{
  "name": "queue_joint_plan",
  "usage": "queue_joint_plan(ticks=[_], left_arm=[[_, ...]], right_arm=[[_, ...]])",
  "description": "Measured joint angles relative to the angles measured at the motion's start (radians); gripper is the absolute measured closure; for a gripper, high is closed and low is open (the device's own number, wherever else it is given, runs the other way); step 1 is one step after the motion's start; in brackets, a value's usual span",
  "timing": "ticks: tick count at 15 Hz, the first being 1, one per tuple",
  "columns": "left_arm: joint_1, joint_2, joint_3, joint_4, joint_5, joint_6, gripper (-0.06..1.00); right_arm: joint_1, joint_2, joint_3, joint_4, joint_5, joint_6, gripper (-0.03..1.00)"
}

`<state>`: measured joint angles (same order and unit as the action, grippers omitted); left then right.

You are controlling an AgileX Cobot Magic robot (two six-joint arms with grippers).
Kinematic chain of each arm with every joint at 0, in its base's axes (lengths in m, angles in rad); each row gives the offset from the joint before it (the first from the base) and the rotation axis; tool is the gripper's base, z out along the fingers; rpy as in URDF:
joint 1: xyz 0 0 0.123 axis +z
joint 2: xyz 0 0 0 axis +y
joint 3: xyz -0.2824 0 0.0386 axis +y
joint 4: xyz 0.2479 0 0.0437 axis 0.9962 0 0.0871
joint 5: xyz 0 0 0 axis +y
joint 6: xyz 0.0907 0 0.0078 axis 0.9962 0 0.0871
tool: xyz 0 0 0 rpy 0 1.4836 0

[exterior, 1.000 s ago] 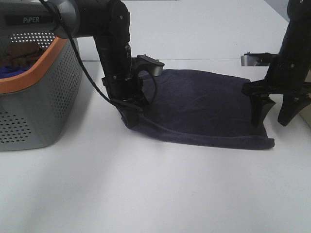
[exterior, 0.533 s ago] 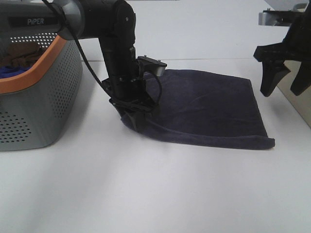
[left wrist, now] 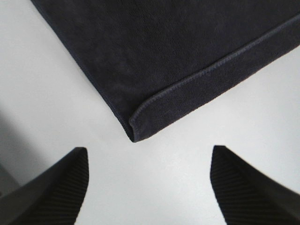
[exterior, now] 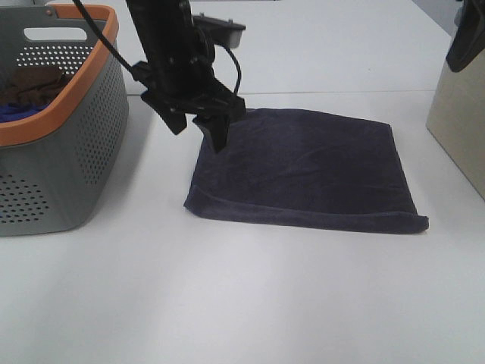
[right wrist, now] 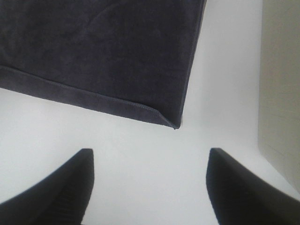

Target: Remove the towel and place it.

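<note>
The towel (exterior: 303, 168) lay flat on the white surface (exterior: 242, 303) at frame centre, right of the basket (exterior: 53, 136). The left gripper (exterior: 198, 127) hung above its upper-left corner, jaws released and empty. The right gripper (right wrist: 147, 187), jaws likewise spread, was empty.

We are looking at a plain white table (exterior: 250, 303) that is filling almost the whole exterior high frame, from the bottom edge up to the top. A faint seam is running straight across it in the upper half. Even, diffuse light is falling on the surface, laying only soft grey shadows along the left side. At the right edge a pale beige block (exterior: 461, 114), perhaps a box or cabinet side, is standing on or beside the table. We are seeing no walls, floor or windows.
</note>
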<state>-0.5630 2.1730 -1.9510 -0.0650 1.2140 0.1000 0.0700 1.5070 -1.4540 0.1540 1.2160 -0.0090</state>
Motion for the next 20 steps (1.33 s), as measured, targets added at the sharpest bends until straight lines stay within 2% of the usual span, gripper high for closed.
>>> queue_joint_plan(ticks=[1,4,6,8,11,12,13,14,15,17,19,20], left_arm=[[0.0,-0.078,0.0,0.012,0.001,-0.017,0.2],[0.0,-0.168,0.0,0.035,0.002,-0.027,0.19],[0.013,-0.237,0.0,0.1,0.003,-0.066,0.19],[0.08,-0.291,0.0,0.125,0.003,-0.107,0.19],[0.216,-0.379,0.014,0.127,-0.001,-0.115,0.19],[0.274,-0.425,0.055,0.127,0.0,-0.115,0.19],[0.369,-0.502,0.147,0.133,0.0,-0.115,0.19],[0.433,-0.559,0.229,0.135,0.0,-0.115,0.19],[0.455,-0.582,0.262,0.135,0.0,-0.115,0.19],[0.539,-0.701,0.424,0.135,0.001,-0.1,0.19],[0.6,-0.89,0.615,0.135,0.0,-0.111,0.19],[0.605,-0.923,0.643,0.135,-0.002,-0.114,0.18]], right_arm=[[0.0,-0.071,0.0,-0.001,0.001,0.016,0.36],[0.0,-0.151,0.003,-0.046,0.002,0.075,0.36],[0.0,-0.203,0.003,-0.18,0.003,0.186,0.36],[-0.001,-0.242,0.003,-0.272,0.003,0.244,0.37],[-0.031,-0.26,0.003,-0.277,0.003,0.263,0.37],[-0.08,-0.26,0.003,-0.265,0.003,0.262,0.37],[-0.148,-0.26,0.004,-0.256,0.003,0.246,0.37],[-0.225,-0.263,0.006,-0.253,0.003,0.195,0.37],[-0.233,-0.267,0.013,-0.251,0.002,0.176,0.37],[-0.236,-0.316,0.076,-0.183,0.001,0.1,0.37],[-0.17,-0.444,0.255,-0.112,0.0,0.023,0.37],[-0.152,-0.477,0.3,-0.108,0.0,0.019,0.37]])
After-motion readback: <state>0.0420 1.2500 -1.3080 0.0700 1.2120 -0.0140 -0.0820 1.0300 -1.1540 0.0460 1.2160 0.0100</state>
